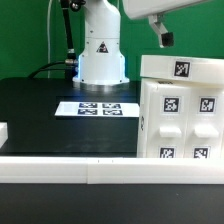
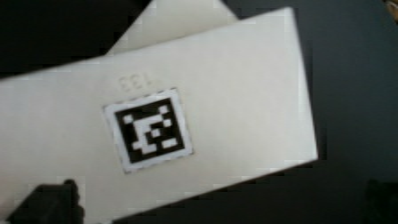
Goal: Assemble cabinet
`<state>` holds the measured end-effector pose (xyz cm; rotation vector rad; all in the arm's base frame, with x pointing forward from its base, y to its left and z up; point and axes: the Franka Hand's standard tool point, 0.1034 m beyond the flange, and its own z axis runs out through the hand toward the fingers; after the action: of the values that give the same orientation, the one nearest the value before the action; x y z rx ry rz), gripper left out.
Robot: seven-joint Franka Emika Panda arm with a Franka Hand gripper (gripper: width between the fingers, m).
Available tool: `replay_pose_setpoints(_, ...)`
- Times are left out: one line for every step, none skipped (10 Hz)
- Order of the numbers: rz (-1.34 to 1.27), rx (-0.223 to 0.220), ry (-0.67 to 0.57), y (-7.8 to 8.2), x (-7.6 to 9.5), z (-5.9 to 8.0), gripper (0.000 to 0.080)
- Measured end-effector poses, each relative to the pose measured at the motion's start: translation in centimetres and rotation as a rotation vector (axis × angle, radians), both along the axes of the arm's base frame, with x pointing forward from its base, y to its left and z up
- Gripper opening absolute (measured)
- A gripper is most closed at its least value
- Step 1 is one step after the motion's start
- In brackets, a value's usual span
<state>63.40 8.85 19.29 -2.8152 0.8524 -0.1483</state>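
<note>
We've got the cabinet (image 1: pixel 180 110), a large white plastic box w/ black-and-white square tags, standing on the black table (image 1: pixel 40 110) at the exterior view's right. The gripper (image 1: pixel 163 36) hangs just above its top, released, jaws wide, nothing held. Wrist view shows one top tag (image 2: pixel 146 131) close below. We'd centre over the panel edge, square the jaws to it, then descend slowly before closing.

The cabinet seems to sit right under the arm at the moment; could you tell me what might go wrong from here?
1. The end effector hangs open just above the cabinet; a descent off target could strike its top instead of straddling an edge.
2. The cabinet stands near the white rail, so a push could jam it there.
3. The wrist view shows mostly one tagged face, so the other faces are hard to judge.
</note>
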Motion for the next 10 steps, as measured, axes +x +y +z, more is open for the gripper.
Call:
replay_pose_setpoints(0.120,-0.021,-0.019,-0.1,0.0,0.0,0.0797)
replay_pose_setpoints(0.261,-0.054,-0.032,-0.2,-0.1,0.0,0.0797)
replay_pose_setpoints(0.386,-0.084,-0.037,0.0,-0.2,-0.1,0.0797)
replay_pose_setpoints(0.495,-0.094,-0.032,0.2,-0.4,-0.5,0.0797)
replay_pose_setpoints(0.609,-0.102,-0.009,0.2,-0.7,-1.1,0.0797)
replay_pose_setpoints(0.671,-0.110,-0.005,0.4,-0.8,-1.4,0.0797)
replay_pose_setpoints(0.706,-0.116,-0.015,0.2,-0.7,-1.3,0.0797)
replay_pose_setpoints(0.791,-0.130,-0.025,0.0,-0.6,-1.3,0.0797)
replay_pose_setpoints(0.933,-0.155,-0.038,-0.2,-0.7,-1.4,0.0797)
replay_pose_setpoints(1.114,-0.181,-0.054,-0.3,-0.8,-1.7,0.0797)
